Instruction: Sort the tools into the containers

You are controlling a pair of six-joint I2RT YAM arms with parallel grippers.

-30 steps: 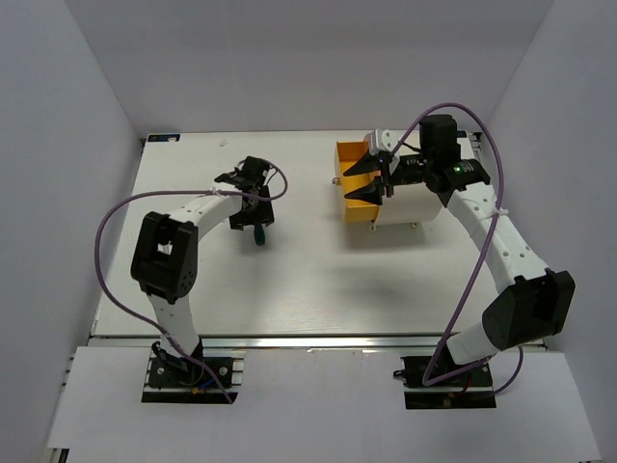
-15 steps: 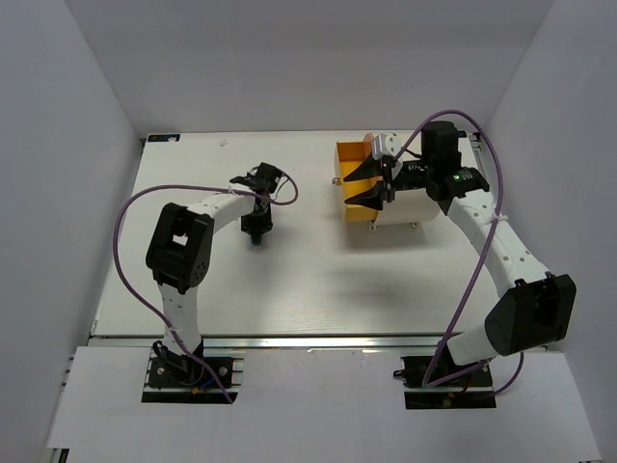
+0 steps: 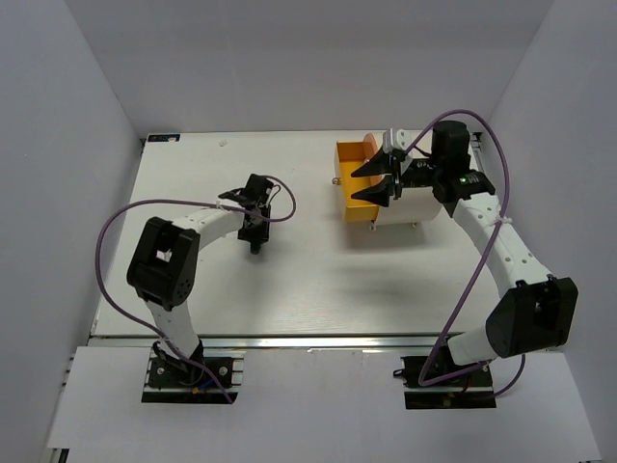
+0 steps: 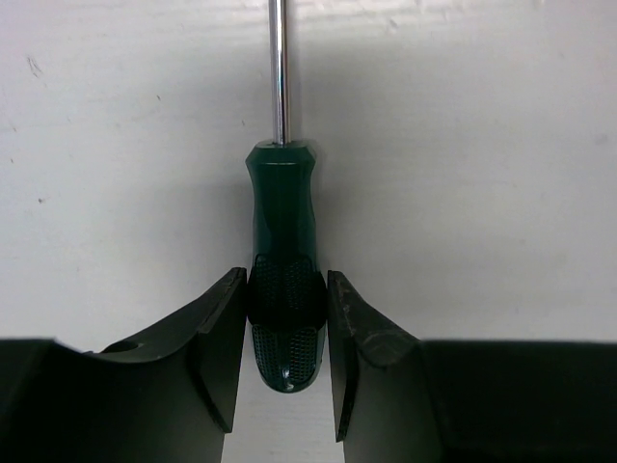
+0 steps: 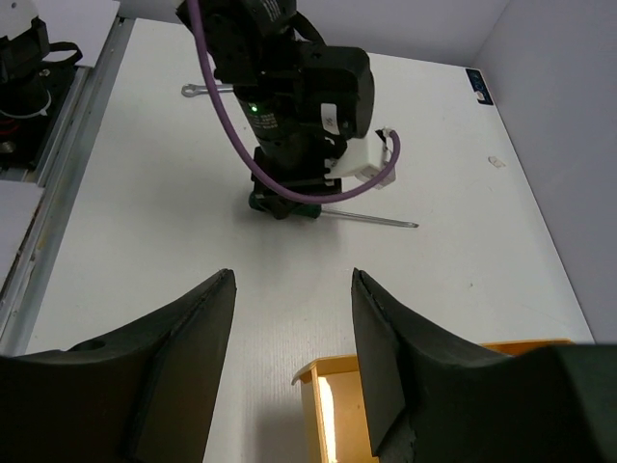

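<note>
- Clenching the green screwdriver (image 4: 281,207) by its handle, the left gripper (image 4: 284,289) is probably readying a lift off the table (image 4: 482,145).
- Hovering released just above the orange drawer (image 5: 310,405), the right gripper (image 5: 291,280) is idling empty.

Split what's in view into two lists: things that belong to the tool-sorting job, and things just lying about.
Job in hand:
- screwdriver, clamped in the left gripper
- silver wrench, on the table
- orange drawer
- white drum

Just lying about:
- blue sticker at the table corner
- small white scrap
</note>
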